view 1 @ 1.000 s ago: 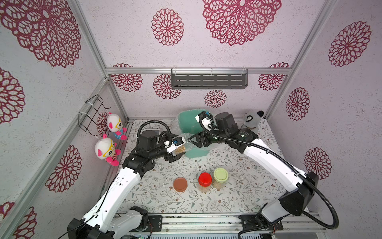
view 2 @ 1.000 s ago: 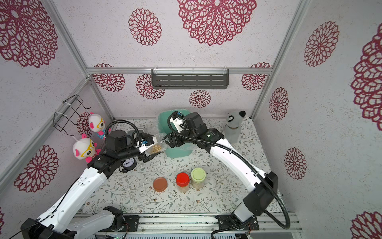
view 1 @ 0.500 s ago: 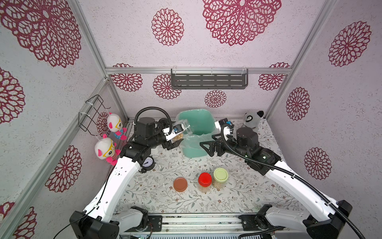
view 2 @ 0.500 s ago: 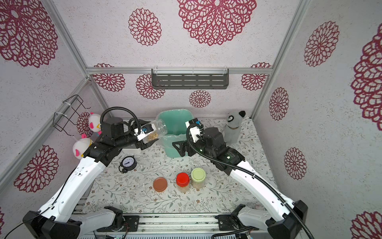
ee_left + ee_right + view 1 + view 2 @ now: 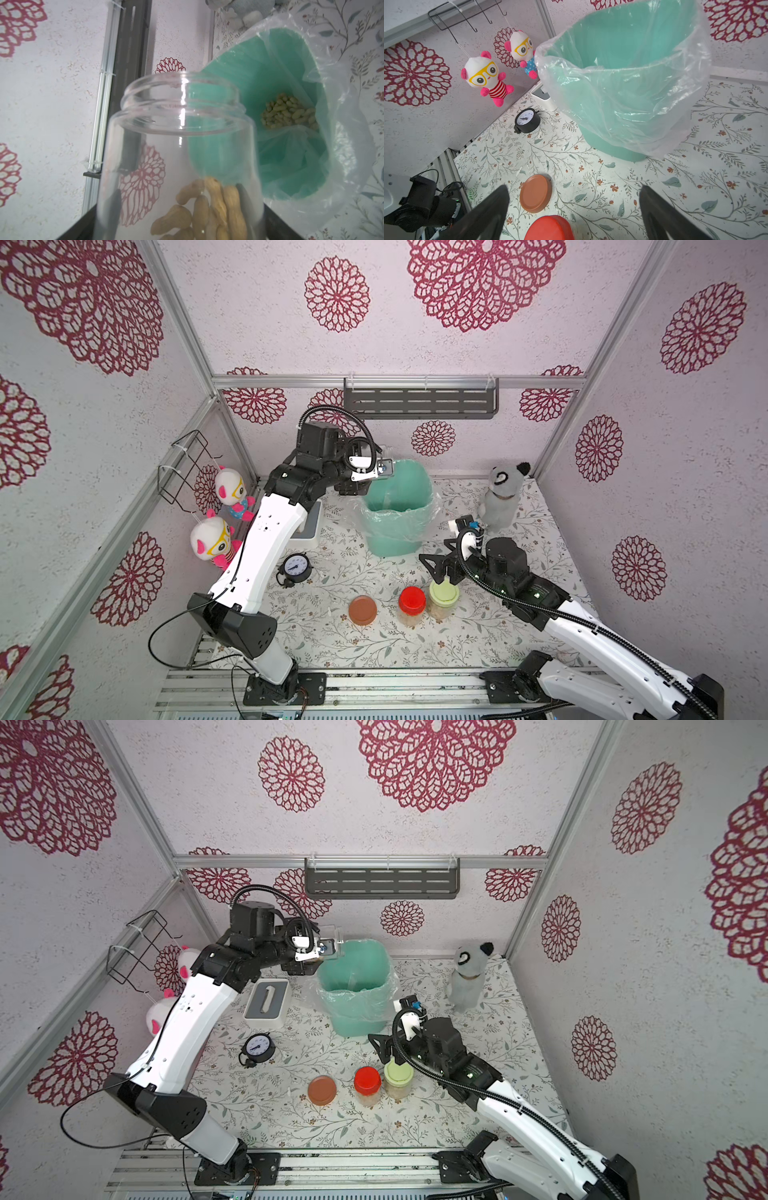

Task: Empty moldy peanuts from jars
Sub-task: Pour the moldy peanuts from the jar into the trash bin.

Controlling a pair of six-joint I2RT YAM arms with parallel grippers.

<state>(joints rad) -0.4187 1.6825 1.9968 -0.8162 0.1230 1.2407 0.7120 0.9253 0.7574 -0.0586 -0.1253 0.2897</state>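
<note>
The jars [image 5: 412,605] look light, stiff and slick-walled, best gripped across the body below the threads. The left tool [image 5: 178,191] clamps an open jar [image 5: 178,145] tilted beside the bin [image 5: 395,539], upper centre; a few moldy peanuts [image 5: 207,207] lie inside. The right tool [image 5: 574,205] stands wide open near the two lidded ones, lower centre.

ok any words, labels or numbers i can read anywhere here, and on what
No text here can be read.
Clock face: marks around the dial, too small and blurred to read.
Brown lid, red lid, green lid: plain, no print showing.
</note>
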